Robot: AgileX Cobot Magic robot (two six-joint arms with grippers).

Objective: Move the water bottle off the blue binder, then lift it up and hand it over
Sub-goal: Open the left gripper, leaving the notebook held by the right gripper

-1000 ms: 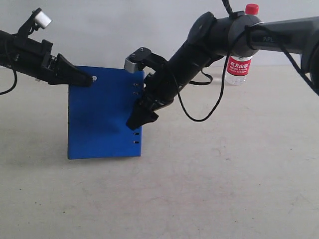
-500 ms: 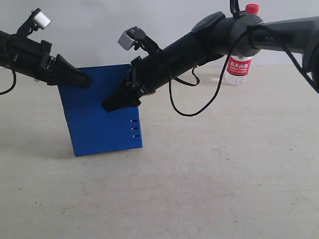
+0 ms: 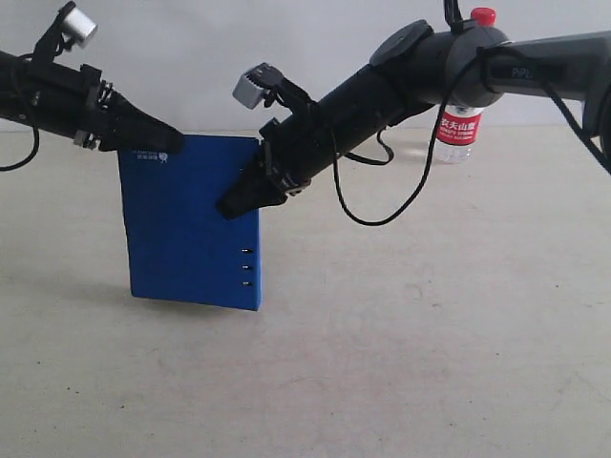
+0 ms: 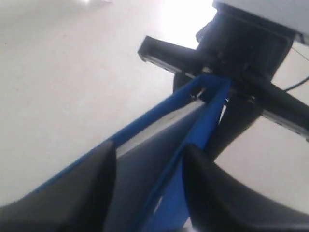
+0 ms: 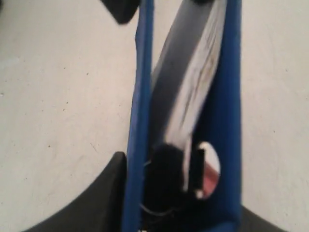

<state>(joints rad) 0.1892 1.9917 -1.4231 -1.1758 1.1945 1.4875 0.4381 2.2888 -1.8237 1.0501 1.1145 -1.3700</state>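
Observation:
The blue binder (image 3: 186, 229) is held upright, covers slightly apart, with its lower edge at or just above the table. My left gripper (image 3: 172, 143) is opening at its top left corner by the white logo; in the left wrist view the binder (image 4: 193, 125) runs between the dark fingers (image 4: 82, 193). My right gripper (image 3: 237, 200) is shut on the top right edge, above the small holes; in the right wrist view, blue covers and white pages (image 5: 198, 82) fill the jaws. The water bottle (image 3: 456, 124) stands apart at the back right, partly behind the right arm.
The table (image 3: 430, 334) is pale and matte, with a pale wall behind it. A black cable (image 3: 382, 215) loops down from the right arm. The right arm stretches across the upper right of the exterior view.
The right gripper moved up a little at the binder's hole edge. The left gripper rose slightly and the binder swung more upright, showing its logo. The bottle stayed put.

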